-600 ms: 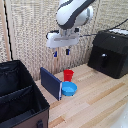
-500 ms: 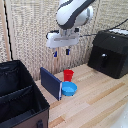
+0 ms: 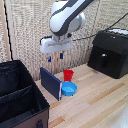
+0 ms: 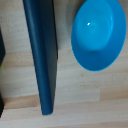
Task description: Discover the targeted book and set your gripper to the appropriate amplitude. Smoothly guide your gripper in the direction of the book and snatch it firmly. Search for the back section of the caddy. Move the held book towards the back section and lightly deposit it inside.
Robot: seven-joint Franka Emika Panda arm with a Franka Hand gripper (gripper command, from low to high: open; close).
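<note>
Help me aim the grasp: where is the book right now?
In the exterior view the book stands upright on the wooden table, right beside the blue bowl, between it and the caddy at that view's left.

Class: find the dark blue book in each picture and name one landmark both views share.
Exterior view: the book stands upright on the table, between the caddy and the blue bowl.
Wrist view: the book runs lengthwise as a dark band.
Shared landmark: the blue bowl beside it.

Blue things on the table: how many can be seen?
2. The book stands upright near the caddy; the blue bowl sits beside it, toward the exterior view's right. More may be hidden inside the caddy.
</note>
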